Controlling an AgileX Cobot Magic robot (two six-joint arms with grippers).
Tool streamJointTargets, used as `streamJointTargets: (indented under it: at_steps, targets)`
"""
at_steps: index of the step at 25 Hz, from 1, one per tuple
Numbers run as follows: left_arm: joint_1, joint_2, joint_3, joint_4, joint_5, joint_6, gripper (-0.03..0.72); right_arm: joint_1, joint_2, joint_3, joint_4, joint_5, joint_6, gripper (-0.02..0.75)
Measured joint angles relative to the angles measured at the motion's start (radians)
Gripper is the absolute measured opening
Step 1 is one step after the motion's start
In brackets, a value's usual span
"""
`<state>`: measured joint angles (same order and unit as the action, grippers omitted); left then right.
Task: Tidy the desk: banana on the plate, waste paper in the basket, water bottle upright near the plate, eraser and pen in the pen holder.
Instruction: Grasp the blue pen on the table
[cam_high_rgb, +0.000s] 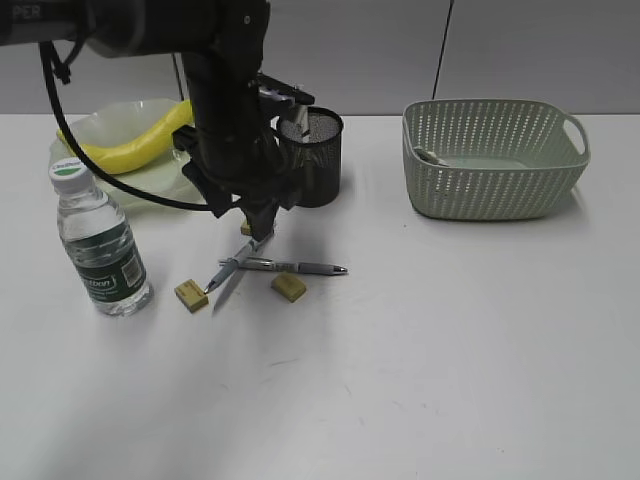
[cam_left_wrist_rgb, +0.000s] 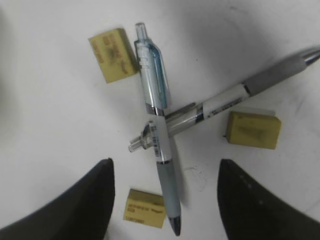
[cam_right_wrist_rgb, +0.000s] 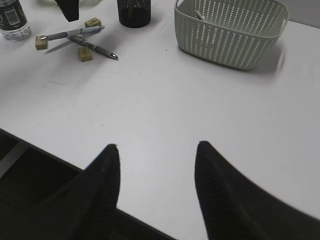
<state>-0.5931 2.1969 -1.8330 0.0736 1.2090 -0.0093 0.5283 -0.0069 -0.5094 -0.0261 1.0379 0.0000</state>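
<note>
While the left jaws gape empty, two pens (cam_left_wrist_rgb: 159, 135) lie crossed (X-wise).

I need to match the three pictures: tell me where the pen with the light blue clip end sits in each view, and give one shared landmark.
Exterior view: the blue pen lies at centre-left, under the left arm, tip toward the bottle.
Left wrist view: centre, running top to bottom across the grey pen.
Right wrist view: far upper left, small.
Shared landmark: the two pens' crossing, with yellow erasers around it.
</note>
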Motion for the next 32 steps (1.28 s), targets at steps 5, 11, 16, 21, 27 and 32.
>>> streamJointTargets:
  at_steps: [5, 11, 16, 21, 27, 32]
  targets:
    - [0.0, 0.056, -0.001, 0.003, 0.004, 0.001, 0.487, 0.0, 0.0, 0.0, 0.0, 0.0, 0.0, 0.394]
    - [-0.001, 0.079, -0.001, 0.02, 0.004, 0.003, 0.487, 0.0, 0.0, 0.0, 0.0, 0.0, 0.0, 0.394]
    - [-0.001, 0.113, -0.001, 0.029, 0.0, 0.003, 0.482, 0.0, 0.0, 0.0, -0.001, 0.0, 0.0, 0.394]
    - [-0.001, 0.116, -0.001, 0.042, 0.005, 0.003, 0.463, 0.0, 0.0, 0.0, -0.001, 0.0, 0.0, 0.394]
    - [-0.001, 0.123, -0.001, 0.045, 0.006, 0.003, 0.454, 0.0, 0.0, 0.0, -0.001, 0.0, 0.0, 0.394]
    - [-0.001, 0.145, -0.001, 0.045, 0.006, 0.003, 0.44, 0.0, 0.0, 0.0, -0.001, 0.0, 0.0, 0.394]
